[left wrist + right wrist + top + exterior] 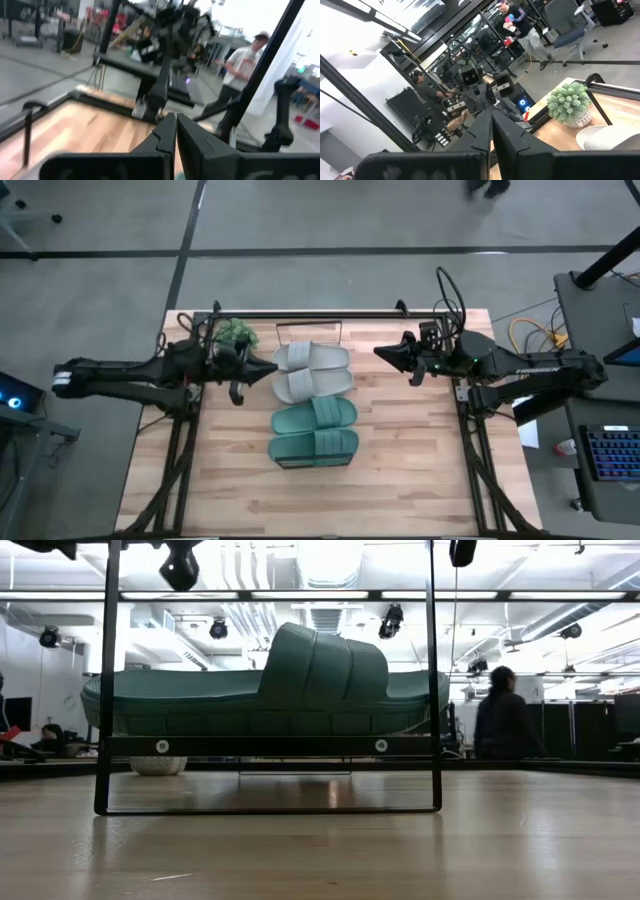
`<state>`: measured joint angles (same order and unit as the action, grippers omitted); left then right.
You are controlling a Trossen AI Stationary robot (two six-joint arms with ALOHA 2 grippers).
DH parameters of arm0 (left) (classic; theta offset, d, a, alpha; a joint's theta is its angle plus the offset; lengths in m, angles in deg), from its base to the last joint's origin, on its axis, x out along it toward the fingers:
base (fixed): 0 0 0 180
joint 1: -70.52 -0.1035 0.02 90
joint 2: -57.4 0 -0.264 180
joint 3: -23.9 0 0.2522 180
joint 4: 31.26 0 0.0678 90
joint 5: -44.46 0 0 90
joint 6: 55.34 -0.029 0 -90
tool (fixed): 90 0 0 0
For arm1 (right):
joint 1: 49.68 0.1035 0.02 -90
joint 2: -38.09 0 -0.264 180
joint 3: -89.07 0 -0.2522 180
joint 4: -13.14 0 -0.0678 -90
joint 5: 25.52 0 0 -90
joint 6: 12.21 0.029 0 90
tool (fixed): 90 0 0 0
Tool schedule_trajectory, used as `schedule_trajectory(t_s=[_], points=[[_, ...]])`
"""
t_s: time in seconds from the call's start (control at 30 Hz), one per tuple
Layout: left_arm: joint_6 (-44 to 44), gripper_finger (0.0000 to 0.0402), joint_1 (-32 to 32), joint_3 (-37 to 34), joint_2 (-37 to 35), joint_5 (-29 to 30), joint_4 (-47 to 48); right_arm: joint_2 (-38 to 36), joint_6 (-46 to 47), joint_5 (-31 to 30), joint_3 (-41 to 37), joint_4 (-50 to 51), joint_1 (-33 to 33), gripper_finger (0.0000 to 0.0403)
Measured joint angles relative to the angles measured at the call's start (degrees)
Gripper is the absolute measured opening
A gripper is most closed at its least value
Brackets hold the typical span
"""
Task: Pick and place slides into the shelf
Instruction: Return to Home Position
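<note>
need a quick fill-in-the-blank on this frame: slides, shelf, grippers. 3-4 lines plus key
1. The number of slides lying on the shelf is ___.
2. The pair closest to the potted plant is coloured ___.
3. The left gripper and the right gripper hold nothing, and their fingers are ___.
4. In the low view, the nearest slide, just behind the shelf's end frame, is coloured ___.

Missing words: four; grey; shut; green.

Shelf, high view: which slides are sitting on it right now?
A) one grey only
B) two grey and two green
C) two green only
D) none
B: two grey slides and two green slides lie side by side in one row along the shelf.
</note>
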<state>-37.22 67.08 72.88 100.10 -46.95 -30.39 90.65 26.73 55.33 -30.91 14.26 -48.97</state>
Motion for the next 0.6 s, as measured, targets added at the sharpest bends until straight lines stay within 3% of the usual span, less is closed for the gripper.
schedule_trajectory(t_s=[0.43,0.6], points=[[-0.5,0.0000,0.0,2.4,-15.3,11.2,30.2,-0.7,-5.5,-1.6,-1.1,0.0,0.0,0.0008],[-0.5,0.0000,0.0,1.6,-22.3,12.5,32.1,-4.7,-7.3,-1.5,-4.2,-3.4,0.0,0.0008]])
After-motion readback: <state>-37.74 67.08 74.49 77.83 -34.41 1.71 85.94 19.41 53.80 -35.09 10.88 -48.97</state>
